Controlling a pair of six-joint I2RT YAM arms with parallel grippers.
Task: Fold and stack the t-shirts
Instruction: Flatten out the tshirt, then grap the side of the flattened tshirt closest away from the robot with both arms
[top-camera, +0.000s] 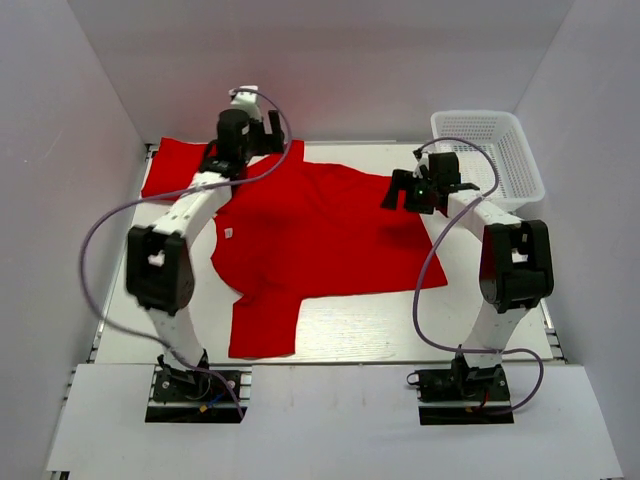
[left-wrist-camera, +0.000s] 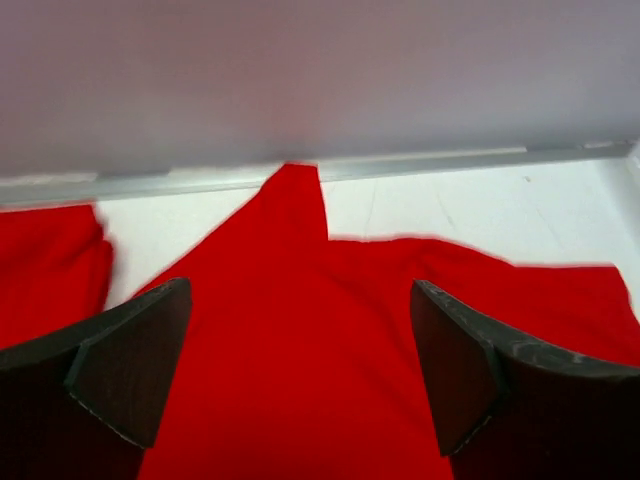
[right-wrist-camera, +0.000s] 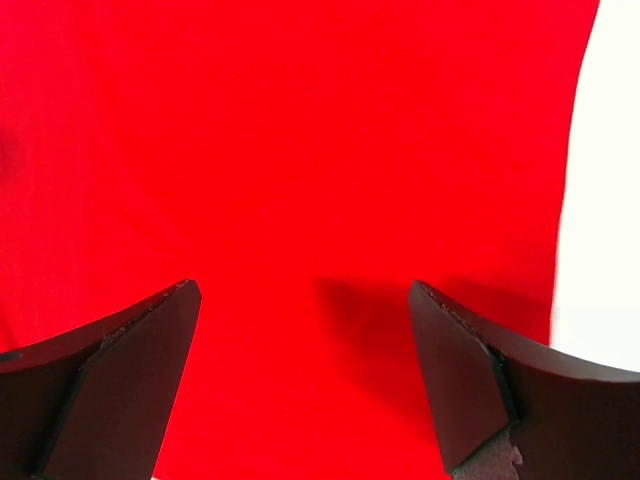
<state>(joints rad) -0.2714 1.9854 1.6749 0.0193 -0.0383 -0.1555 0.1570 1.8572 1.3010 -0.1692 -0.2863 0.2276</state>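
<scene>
A red t-shirt lies spread flat across the middle of the table, with a white neck tag on its left and one sleeve pointing to the near edge. A second red t-shirt lies at the far left. My left gripper is open and empty over the spread shirt's far sleeve. In the left wrist view red cloth lies on the table beyond my left gripper's open jaws, and the second shirt shows at the left. My right gripper is open and empty above the shirt's right part.
A white mesh basket stands at the far right of the table. White walls close the table in at the back and sides. Bare table shows just right of the shirt's edge. Purple cables loop off both arms.
</scene>
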